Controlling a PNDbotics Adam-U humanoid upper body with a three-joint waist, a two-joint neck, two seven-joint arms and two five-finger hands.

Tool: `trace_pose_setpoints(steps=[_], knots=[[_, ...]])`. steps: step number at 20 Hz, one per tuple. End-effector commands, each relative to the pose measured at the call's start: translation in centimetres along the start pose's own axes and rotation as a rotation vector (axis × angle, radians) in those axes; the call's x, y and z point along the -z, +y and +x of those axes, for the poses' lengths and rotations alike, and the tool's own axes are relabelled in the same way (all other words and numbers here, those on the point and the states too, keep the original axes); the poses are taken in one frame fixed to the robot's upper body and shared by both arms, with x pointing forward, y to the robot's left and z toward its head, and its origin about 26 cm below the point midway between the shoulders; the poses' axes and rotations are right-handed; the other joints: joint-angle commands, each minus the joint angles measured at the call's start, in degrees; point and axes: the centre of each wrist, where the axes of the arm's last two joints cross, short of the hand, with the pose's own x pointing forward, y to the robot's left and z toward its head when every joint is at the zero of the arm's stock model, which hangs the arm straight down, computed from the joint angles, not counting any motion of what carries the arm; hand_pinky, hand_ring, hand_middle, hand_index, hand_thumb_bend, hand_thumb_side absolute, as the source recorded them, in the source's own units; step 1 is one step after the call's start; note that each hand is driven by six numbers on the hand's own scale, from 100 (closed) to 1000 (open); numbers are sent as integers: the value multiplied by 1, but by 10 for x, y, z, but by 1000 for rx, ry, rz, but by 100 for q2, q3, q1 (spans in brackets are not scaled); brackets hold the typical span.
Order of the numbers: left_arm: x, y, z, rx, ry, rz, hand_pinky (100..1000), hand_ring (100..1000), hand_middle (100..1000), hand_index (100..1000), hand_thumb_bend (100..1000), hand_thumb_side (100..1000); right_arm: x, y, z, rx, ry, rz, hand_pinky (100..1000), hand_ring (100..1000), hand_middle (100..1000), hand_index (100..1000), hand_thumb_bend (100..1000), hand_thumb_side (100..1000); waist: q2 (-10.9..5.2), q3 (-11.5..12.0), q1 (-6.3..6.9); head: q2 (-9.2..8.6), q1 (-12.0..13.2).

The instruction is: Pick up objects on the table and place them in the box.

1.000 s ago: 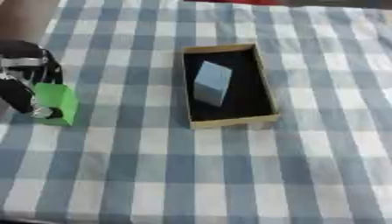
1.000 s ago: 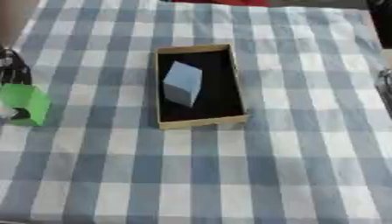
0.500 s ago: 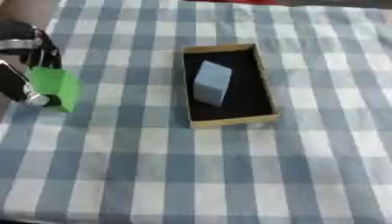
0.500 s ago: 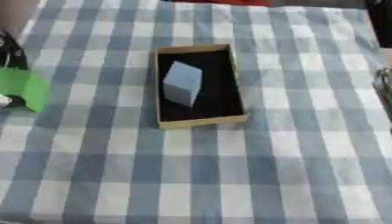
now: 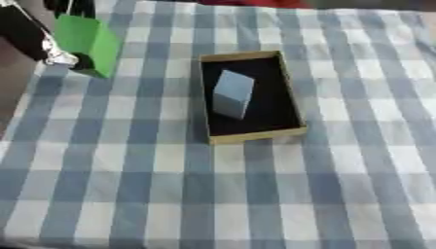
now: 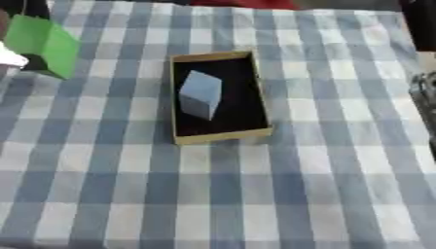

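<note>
A green block (image 5: 86,42) hangs above the tablecloth at the far left, with my left hand (image 5: 32,35) shut on it from the left side. The open cardboard box (image 5: 292,101) lies in the middle of the table, its inside black. A pale blue block (image 5: 232,93) stands inside the box. My right hand (image 6: 423,93) shows only as a grey shape at the right edge of the right eye view, well apart from the box.
A blue and white checked cloth (image 5: 213,194) covers the whole table. Its left edge (image 5: 17,104) runs close below my left hand. Something red (image 6: 243,4) lies beyond the far edge.
My left hand has lifted the green block off the cloth and carried it up and toward the far edge. The box and the blue block have not moved.
</note>
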Motion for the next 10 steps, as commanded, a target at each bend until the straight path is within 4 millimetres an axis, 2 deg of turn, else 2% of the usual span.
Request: trace_pose_setpoints(steps=[1,10], knots=[[14,15,7,-13,-35,31,550,501,454,599,194,305,10,-7,4,-3,-42,-13,839,807,822,824,100,1000,-109,-31,21,30,36],[63,29,31,-68,-148,60,550,497,449,593,158,330,15,-5,9,23,-53,-24,839,806,821,823,100,1000,-46,-190,35,-23,141]])
